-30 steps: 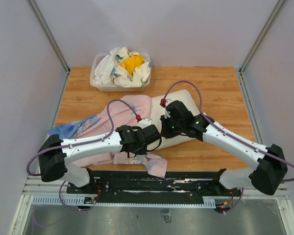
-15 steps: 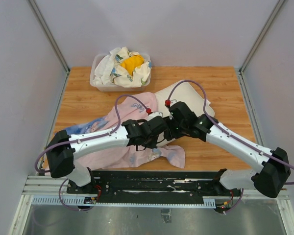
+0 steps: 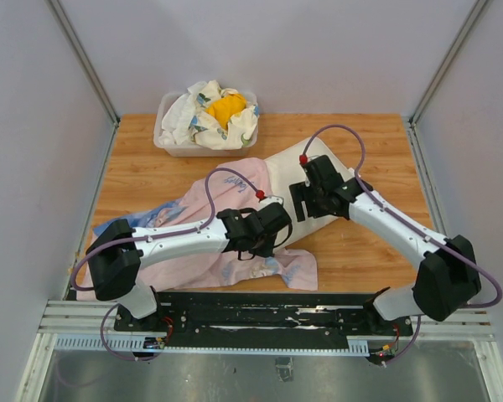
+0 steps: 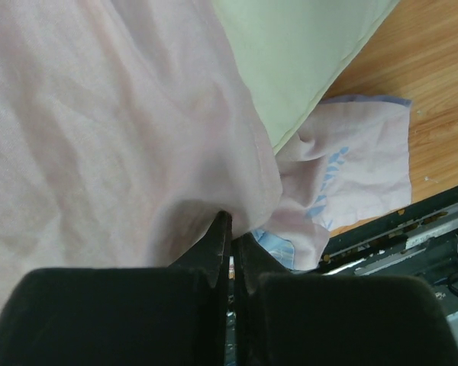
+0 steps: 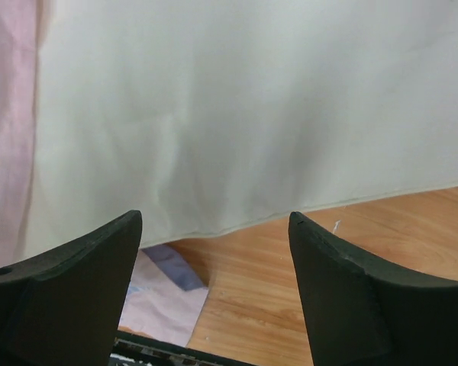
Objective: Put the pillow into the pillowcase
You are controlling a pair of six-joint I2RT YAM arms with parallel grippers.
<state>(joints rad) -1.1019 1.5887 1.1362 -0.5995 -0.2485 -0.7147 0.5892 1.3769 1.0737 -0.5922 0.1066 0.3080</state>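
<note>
Since a moment ago, the right hand (image 5: 214, 221) has slid farther back over the pillow (image 5: 252, 114), and the left hand (image 4: 227, 223) has moved a bit to the right. The left hand is pinched tight on a fold of the pink pillowcase (image 4: 99, 122). The right hand is wide open and holds nothing. The pillow lies on the wooden surface (image 3: 151, 159), its left edge under the pillowcase.

I get bright, even, diffuse light from overhead. Close up, the left fingers (image 4: 99, 313) and right fingers (image 5: 69, 297) go dark and blurred; what lies just beyond them looks sharp, softly shadowed.
</note>
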